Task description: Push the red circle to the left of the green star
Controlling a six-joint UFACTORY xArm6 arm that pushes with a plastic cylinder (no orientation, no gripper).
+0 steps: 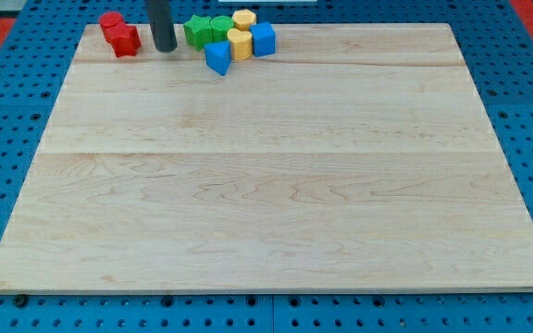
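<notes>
The red circle (110,22) sits at the view's top left of the wooden board (266,185), touching a second red block (126,41) just below and right of it. The green star (195,32) lies to the right, at the left end of a tight cluster. My tip (164,47) rests on the board between the red pair and the green star, a small gap from each. It touches neither.
The cluster by the green star holds a second green block (221,28), two yellow blocks (243,18) (239,43), a blue cube (264,39) and a blue block (217,58). The board's top edge runs just behind all blocks.
</notes>
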